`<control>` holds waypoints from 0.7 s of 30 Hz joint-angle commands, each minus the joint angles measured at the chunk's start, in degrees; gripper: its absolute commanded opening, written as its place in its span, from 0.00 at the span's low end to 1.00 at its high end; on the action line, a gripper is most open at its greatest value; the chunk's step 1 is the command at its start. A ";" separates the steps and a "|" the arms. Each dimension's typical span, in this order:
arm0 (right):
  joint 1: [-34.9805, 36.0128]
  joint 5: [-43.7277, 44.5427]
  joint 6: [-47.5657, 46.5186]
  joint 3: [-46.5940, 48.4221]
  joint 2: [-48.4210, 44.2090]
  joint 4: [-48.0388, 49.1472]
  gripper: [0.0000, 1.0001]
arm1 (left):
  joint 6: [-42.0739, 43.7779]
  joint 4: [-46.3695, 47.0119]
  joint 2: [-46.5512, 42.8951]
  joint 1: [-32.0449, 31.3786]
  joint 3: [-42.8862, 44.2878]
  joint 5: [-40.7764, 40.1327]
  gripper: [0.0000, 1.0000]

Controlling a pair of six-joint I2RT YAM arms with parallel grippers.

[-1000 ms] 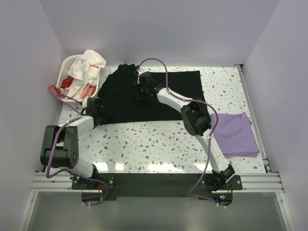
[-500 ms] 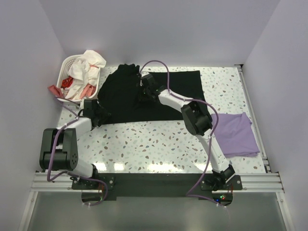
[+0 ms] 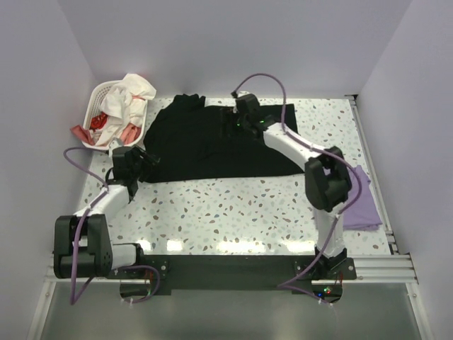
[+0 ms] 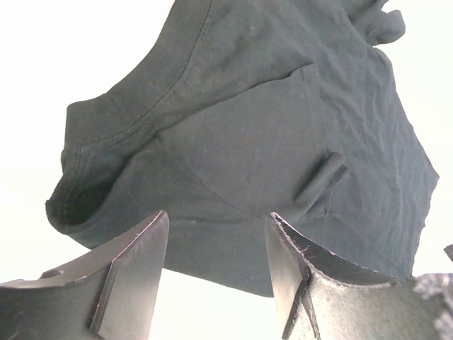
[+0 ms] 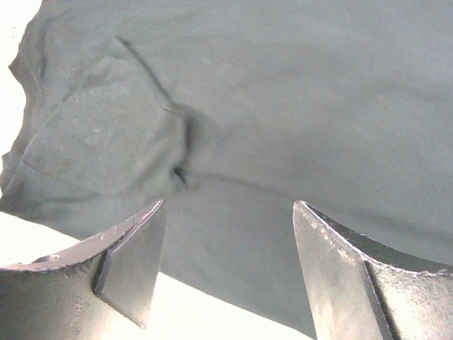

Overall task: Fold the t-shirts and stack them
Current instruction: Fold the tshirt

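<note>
Left wrist: L fingers [image 4: 131,273] apart, R fingers [image 5: 131,265] apart, both over black tee [image 5: 318,106].

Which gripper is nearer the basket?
Left. The left gripper sits just in front of the basket, at the black tee's edge. The right gripper is over the tee, well away from the basket.

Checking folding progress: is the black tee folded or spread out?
Mostly spread: the black tee lies wide and flat on the table, only one flap doubled over its body, unlike the small folded lavender tee.
</note>
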 commanded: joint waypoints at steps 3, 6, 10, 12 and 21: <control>-5.13 1.26 6.67 -16.89 -13.52 1.06 0.75 | 0.04 7.79 4.12 0.42 -0.48 0.13 0.59; -7.76 2.13 7.82 -24.28 -18.44 1.59 0.75 | 0.49 11.05 7.46 0.69 -0.74 -0.22 0.56; -11.37 5.11 8.96 -30.53 -20.82 2.56 0.75 | 1.63 11.06 11.51 0.60 -0.39 -1.10 0.48; -12.60 7.05 8.96 -32.29 -20.56 2.47 0.75 | 1.81 8.96 13.45 0.69 0.40 -4.17 0.42; -14.72 10.66 11.77 -36.51 -16.52 3.79 0.76 | 0.32 -4.05 14.07 0.86 2.34 -14.19 0.24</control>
